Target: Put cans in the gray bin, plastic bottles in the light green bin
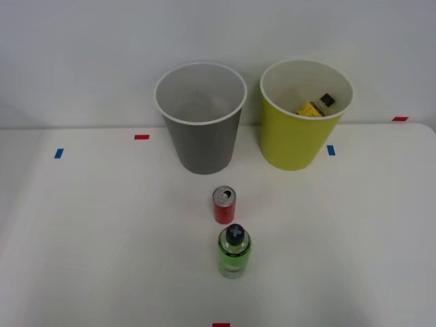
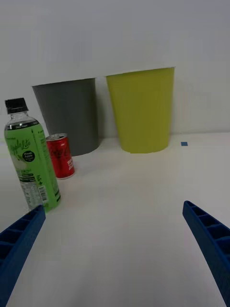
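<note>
On the bench (image 1: 82, 238), green bottle (image 2: 31, 158) and red can (image 1: 224, 205) await sorting; right hand (image 2: 115, 249) spread open, low for approach.

white table (image 1: 102, 225): gray bin (image 1: 201, 136) and light green bin (image 1: 297, 136) are stood side by side at far edge; red can (image 1: 224, 206) and green bottle (image 1: 234, 252) are stood mid-table; tape marks (image 1: 142, 137) are scattered.

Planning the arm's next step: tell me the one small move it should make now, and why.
Probably swing the open right gripper toward the green bottle and centre the jaws on it. The bottle stands upright on the table, nearest the gripper and off to one side of it, ahead of the red can; the yellow-labelled bottle already lies in the light green bin.
</note>
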Tool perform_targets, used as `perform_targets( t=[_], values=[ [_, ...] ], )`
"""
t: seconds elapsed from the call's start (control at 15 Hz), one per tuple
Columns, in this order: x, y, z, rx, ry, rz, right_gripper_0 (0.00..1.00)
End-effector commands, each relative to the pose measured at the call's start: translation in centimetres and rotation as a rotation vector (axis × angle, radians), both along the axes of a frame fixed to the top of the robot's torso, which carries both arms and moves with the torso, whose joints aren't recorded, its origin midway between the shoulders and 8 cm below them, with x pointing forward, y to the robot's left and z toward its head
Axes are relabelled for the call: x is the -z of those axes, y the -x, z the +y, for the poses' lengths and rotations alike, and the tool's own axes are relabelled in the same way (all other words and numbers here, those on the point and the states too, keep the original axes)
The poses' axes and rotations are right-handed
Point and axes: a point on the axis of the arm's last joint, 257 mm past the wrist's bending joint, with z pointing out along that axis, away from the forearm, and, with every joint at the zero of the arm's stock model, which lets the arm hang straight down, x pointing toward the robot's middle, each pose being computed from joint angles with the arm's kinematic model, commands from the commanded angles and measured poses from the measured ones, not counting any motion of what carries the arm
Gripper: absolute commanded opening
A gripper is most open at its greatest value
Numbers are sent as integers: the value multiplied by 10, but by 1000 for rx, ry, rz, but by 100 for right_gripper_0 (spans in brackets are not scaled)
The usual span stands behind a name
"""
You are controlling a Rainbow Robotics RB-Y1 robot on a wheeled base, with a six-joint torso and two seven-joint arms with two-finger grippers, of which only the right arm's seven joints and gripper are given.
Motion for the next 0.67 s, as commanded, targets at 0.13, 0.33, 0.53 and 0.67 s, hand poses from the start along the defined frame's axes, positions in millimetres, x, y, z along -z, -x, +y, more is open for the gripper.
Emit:
perform_targets(
  t=[0.13,0.33,0.53,0.67],
  values=[
    [2,-26,30,-65,26,-34,100],
    [4,-48,53,-72,48,-54,100],
    [1,-79,80,-129,39,-78,100],
    [-3,-94,98,-190,26,-89,100]
  ],
)
